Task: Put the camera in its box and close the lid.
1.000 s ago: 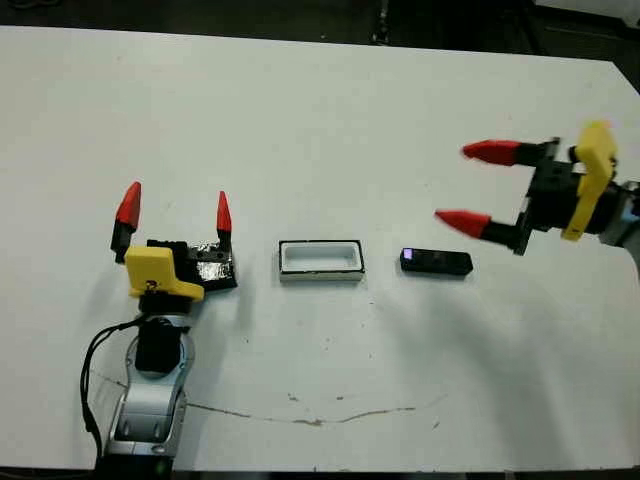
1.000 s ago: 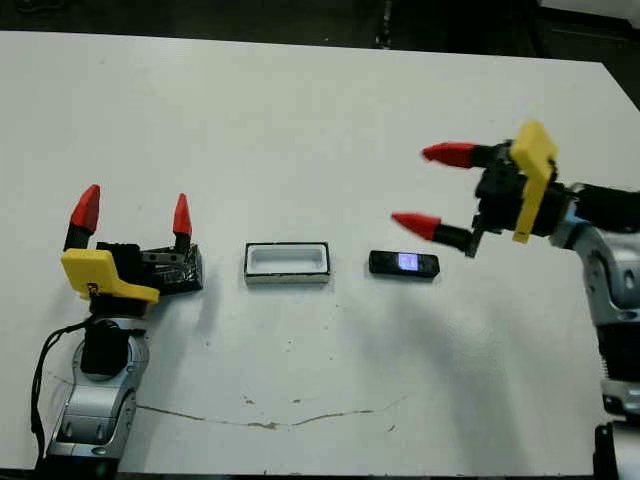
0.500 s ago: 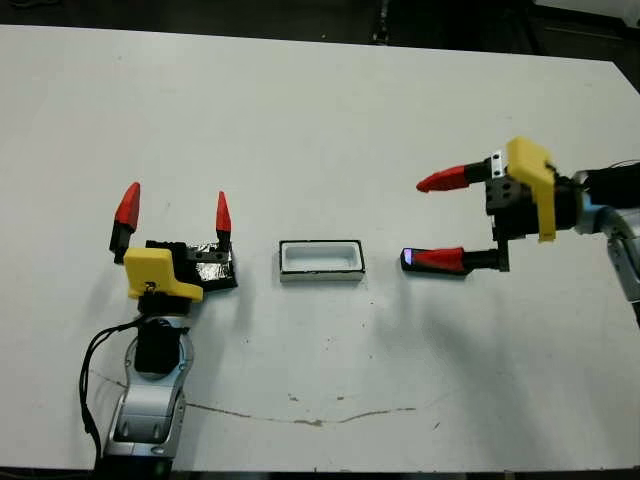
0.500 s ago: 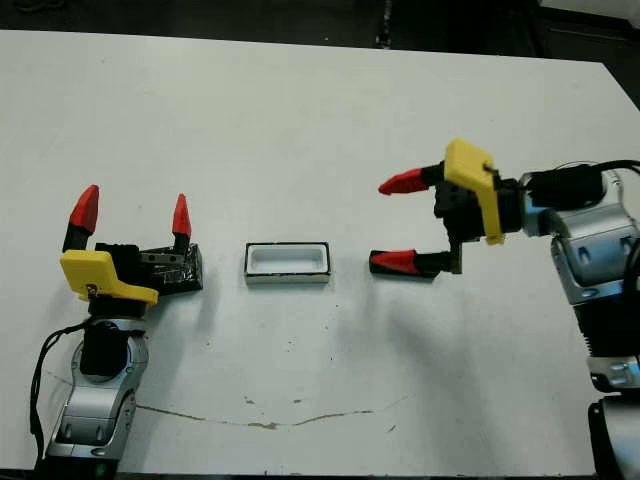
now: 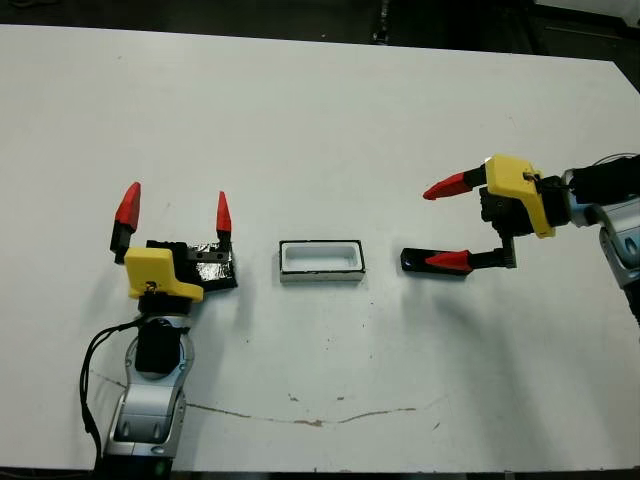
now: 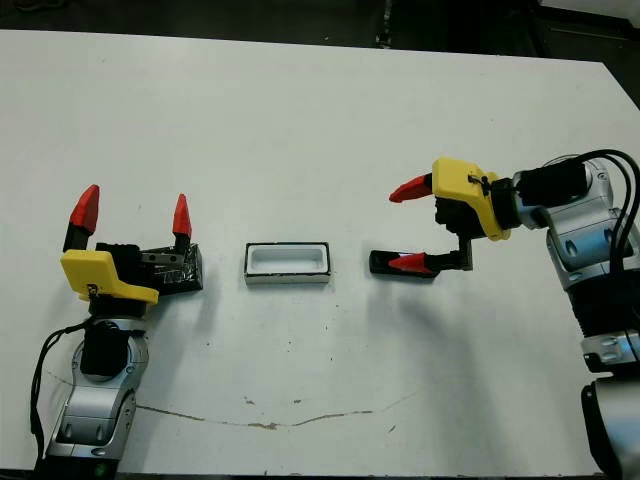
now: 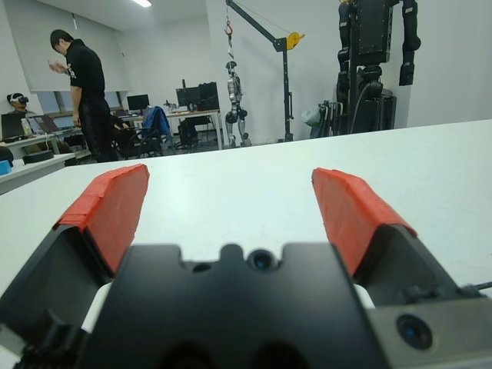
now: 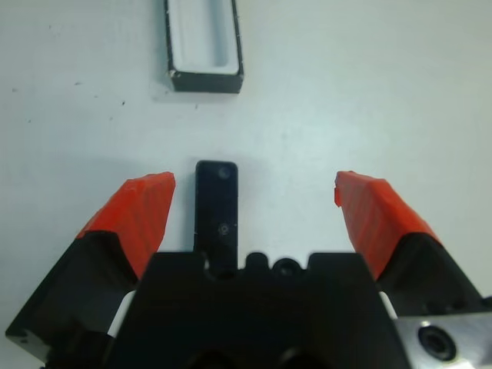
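The right gripper (image 5: 447, 224) hung spread wide over the camera (image 8: 216, 212). The bar lay between its fingers (image 8: 145, 212), nearer one, untouched. The left gripper (image 5: 174, 213) also gaped.

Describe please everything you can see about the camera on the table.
The camera is a small, slim black bar with a matte look, lying flat on the white table, to the robot's right of the open white box and apart from it. The right gripper has its open fingers on either side of the camera, not yet touching it, in the right wrist view.
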Robot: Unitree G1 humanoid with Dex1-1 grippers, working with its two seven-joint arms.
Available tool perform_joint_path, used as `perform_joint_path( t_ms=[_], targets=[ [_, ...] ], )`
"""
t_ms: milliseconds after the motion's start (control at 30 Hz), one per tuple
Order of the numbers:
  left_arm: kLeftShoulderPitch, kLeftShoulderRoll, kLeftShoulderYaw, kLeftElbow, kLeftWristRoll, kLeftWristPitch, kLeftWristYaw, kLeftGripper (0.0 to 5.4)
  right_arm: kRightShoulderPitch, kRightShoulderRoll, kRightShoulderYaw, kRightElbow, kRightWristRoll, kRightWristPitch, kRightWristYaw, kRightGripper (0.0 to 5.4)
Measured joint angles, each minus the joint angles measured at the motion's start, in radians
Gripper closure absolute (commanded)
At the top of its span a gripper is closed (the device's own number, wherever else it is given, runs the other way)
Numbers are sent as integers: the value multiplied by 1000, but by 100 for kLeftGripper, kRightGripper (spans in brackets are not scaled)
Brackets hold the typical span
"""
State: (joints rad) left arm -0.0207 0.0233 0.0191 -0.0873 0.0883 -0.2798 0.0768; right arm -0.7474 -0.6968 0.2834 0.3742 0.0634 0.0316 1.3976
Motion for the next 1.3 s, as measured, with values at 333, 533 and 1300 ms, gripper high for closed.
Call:
perform_joint_path(
  t_ms=[333,533,1300],
  targets=[
    [0,0,0,0,-2,0,-1,0,0,1,27,-19,-31,46,13,0],
    [0,1,0,0,-1,0,-1,0,1,8,35,8,-34,40,22,0],
    [7,2,-1,0,-4,0,-3,0,44,20,45,-13,-66,102,-8,51]
  ],
)
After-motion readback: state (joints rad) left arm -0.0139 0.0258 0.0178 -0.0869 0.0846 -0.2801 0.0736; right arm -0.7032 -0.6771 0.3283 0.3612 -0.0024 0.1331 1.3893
